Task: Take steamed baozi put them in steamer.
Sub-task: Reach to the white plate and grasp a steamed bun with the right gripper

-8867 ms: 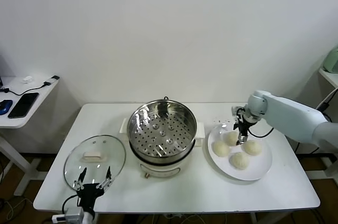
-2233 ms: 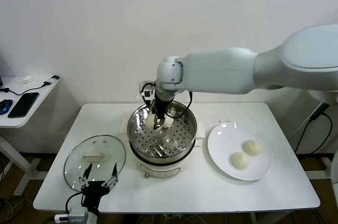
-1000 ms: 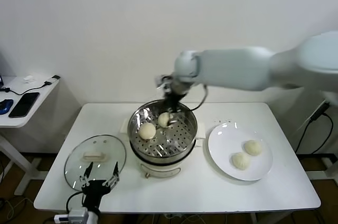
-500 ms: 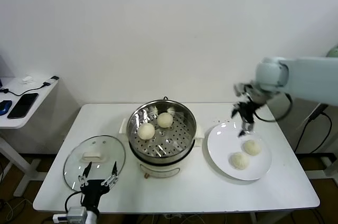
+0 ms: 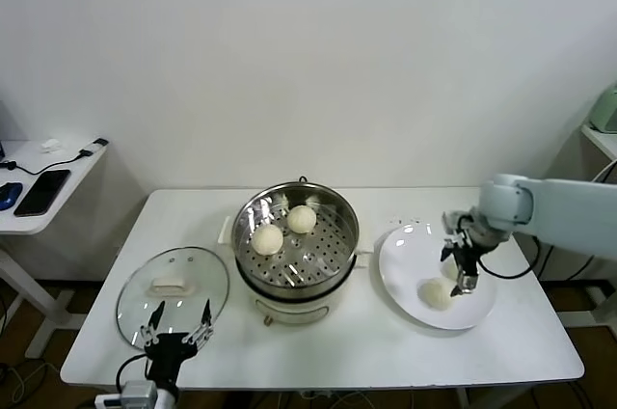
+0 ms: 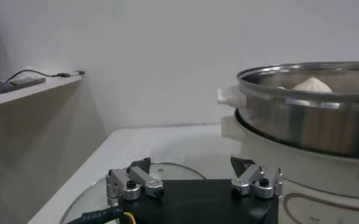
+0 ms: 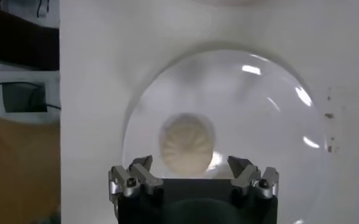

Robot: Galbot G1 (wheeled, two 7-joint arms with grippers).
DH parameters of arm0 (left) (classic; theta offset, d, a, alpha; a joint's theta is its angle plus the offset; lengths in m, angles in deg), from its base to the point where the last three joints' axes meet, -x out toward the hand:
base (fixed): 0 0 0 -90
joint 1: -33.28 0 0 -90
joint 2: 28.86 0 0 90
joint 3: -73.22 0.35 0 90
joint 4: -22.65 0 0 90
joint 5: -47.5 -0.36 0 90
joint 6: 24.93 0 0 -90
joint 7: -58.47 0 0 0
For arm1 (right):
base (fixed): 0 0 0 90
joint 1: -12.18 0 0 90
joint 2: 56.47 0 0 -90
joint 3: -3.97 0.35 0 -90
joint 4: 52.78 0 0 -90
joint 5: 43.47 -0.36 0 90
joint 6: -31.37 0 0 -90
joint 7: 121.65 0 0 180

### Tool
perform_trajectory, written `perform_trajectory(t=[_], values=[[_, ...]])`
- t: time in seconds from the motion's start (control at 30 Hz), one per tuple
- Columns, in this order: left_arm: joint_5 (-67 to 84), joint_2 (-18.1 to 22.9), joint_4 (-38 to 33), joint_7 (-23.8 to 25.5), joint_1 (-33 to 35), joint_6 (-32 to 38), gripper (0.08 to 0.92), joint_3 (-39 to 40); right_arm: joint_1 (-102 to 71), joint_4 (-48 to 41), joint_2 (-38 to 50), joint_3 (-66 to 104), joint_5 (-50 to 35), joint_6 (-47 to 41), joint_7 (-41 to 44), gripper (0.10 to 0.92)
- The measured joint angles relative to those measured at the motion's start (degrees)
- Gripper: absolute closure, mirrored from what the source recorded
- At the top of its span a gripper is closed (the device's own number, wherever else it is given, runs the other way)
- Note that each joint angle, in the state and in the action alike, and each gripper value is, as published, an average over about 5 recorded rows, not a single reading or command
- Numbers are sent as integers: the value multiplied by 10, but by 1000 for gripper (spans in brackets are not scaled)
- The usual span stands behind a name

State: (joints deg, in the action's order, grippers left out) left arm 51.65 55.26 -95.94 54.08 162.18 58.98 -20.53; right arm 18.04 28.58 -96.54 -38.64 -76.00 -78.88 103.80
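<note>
Glass comes first, nearest the robot: the round clear lid with its cream handle (image 5: 174,285) lies flat at the table's front left, and the left gripper (image 5: 174,324) hangs parked at its near edge, fingers spread and holding nothing.

Farther in, on the right, sits the flat white round plate (image 5: 405,291). One pleated cream-white steamed bun (image 5: 435,293) is plainly visible on it; the right gripper (image 5: 465,270) hangs low over the plate just behind that bun and hides the spot where a second bun may lie. In the right wrist view the fingers stand apart, with a pleated bun (image 7: 187,144) directly beneath them, not yet pinched.

At the table's middle stands the shiny round stainless-steel steamer on its cream-white base (image 5: 297,264). Two buns (image 5: 268,238) (image 5: 302,219) rest side by side on the back part of its perforated tray.

By my reckoning the job is about half done: two in, the remainder on the plate, with a pick-up about to begin.
</note>
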Motion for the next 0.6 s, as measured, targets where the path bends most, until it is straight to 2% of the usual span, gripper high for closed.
perform_trajectory(t=[0.5, 0.6], values=[[-3, 1, -1, 0, 2, 1, 177, 3, -90, -38, -14, 67, 39, -8, -22, 203], [-2, 0, -2, -1, 3, 1, 177, 3, -96, -40, -17, 71, 45, -9, -22, 228]])
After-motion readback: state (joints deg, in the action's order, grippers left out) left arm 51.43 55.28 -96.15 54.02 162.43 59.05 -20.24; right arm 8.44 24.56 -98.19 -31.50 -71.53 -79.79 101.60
